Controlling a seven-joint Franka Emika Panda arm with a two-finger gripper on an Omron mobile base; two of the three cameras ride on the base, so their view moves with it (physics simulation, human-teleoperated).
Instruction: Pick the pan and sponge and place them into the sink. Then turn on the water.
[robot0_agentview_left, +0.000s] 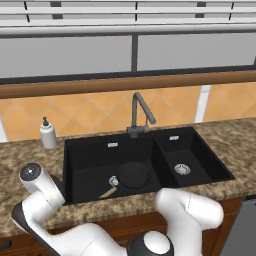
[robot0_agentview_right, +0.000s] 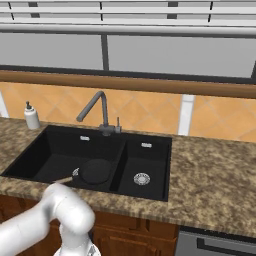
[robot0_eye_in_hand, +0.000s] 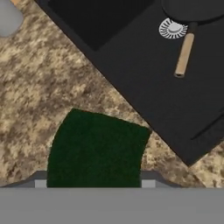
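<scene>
In the hand view the green sponge (robot0_eye_in_hand: 97, 146) is held above the speckled counter between my two fingertips (robot0_eye_in_hand: 40, 180), which press against its two sides. My gripper (robot0_eye_in_hand: 94, 180) is shut on it, just beside the black sink's (robot0_eye_in_hand: 131, 74) rim. The black pan (robot0_agentview_left: 133, 175) lies in the larger left bowl with its wooden handle (robot0_eye_in_hand: 184, 54) pointing toward the front wall, next to the drain (robot0_eye_in_hand: 173, 28). From the right base view the pan (robot0_agentview_right: 96, 171) rests against the divider of the sink (robot0_agentview_right: 65, 145). No water runs from the faucet (robot0_agentview_left: 136, 112).
A white soap dispenser (robot0_agentview_left: 47, 134) stands on the counter left of the sink (robot0_agentview_left: 90, 147), and its base is blurred at the hand view's top left corner (robot0_eye_in_hand: 8, 17). The smaller right bowl holds a silver drain (robot0_agentview_left: 182, 169). Brown granite counter (robot0_agentview_right: 215, 175) stretches to the right.
</scene>
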